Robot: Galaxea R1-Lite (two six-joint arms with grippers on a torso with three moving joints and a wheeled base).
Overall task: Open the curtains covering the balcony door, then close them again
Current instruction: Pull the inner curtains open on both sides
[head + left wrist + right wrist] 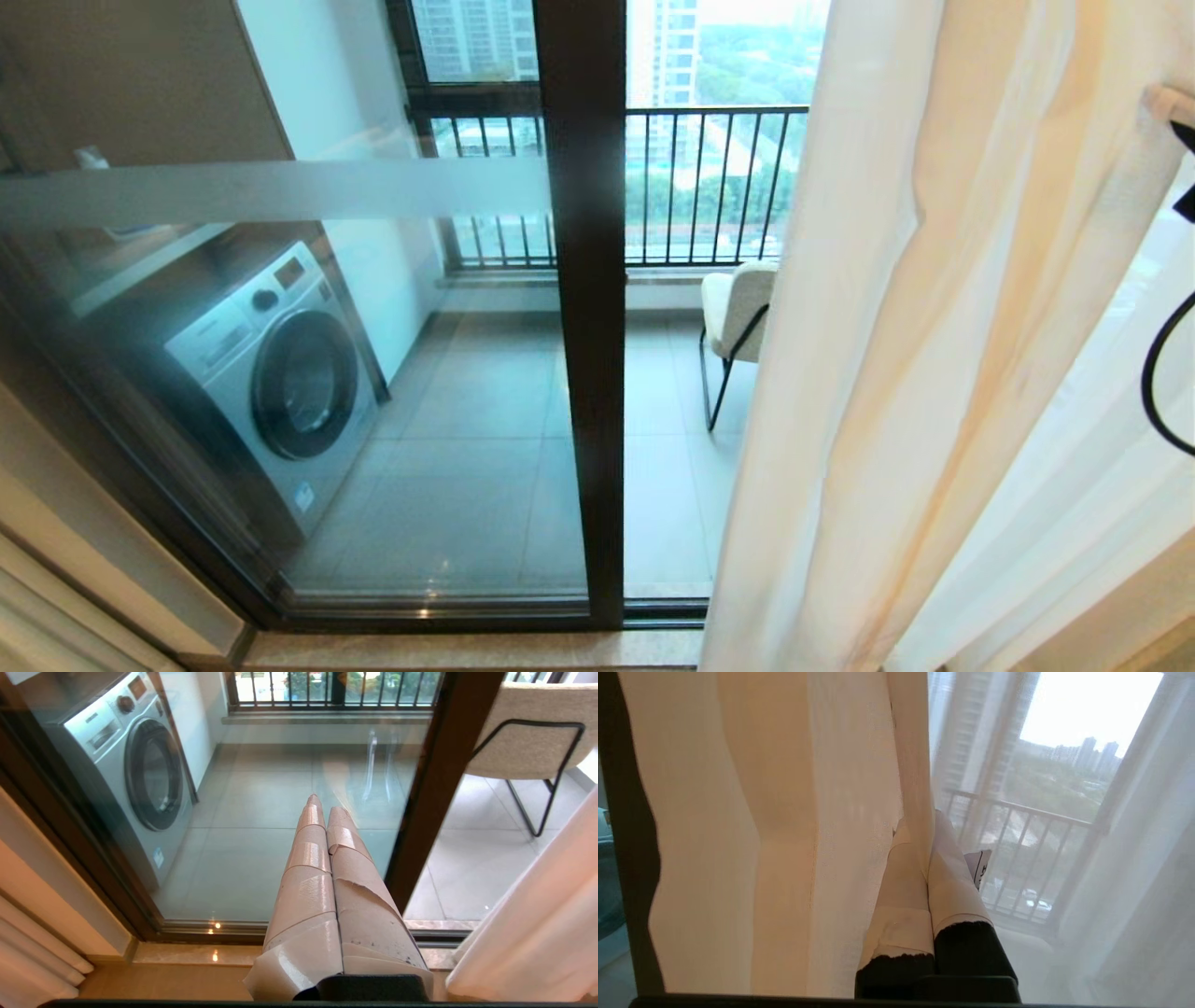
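Fabric is pinched between the taped fingers of the right claw [924, 830], a fold of the sheer curtains [896, 373] running up from between its pressed-together tips. In the head view the curtains fill the right half of the frame, bunched into soft vertical pleats, while the balcony door [583, 308], smooth glass in a dark metal frame with a frosted band, stands bare across the left and centre. That suggests the opening step is about done; next the right arm probably has to draw the thin, slippery cloth back leftward over the glass without letting it slide free. The left claw [324, 805] hangs idle before the glass, pressed together on nothing.
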